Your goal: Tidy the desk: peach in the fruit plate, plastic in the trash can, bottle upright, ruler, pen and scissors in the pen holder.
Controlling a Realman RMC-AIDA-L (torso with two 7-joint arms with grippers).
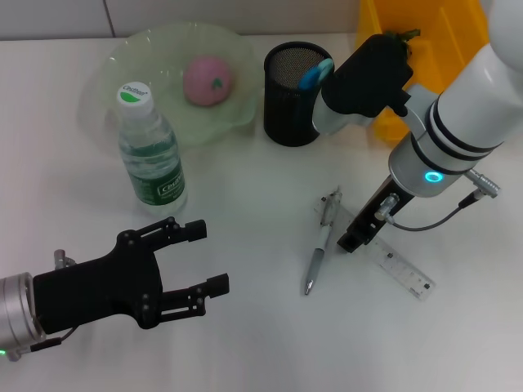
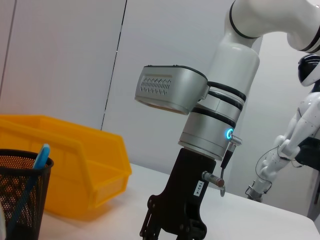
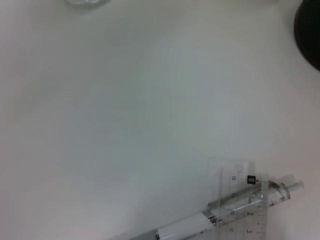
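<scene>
We see the right pincer (image 1: 353,238) low over the white table (image 1: 245,343), right over the clear ruler (image 1: 399,267); from the head view we cannot tell whether its fingers are spread or closed, nor whether they touch the ruler. Just to the left of that pincer lies the pen (image 1: 322,241), its clip end reaching up beside the ruler's end. In the right wrist view the ruler (image 3: 242,200) and the pen (image 3: 220,215) overlap (the pen's barrel shows through the clear plastic).

Beyond the right pincer, farther from us, stands the black mesh pen holder (image 1: 296,94) with a blue handle (image 1: 315,73) sticking out of it, and to its right the yellow bin (image 1: 425,49). Well to the pincer's left stands the bottle (image 1: 151,151), upright with its green-and-white cap on. Behind the bottle is the pale green fruit plate (image 1: 106,77), and the pink peach (image 1: 208,80) sits in it.

The left pincer (image 1: 208,261) hovers over the near left part of the table, its black fingers (image 1: 181,230) spread wide and holding nothing. The bottle stands just beyond it.
</scene>
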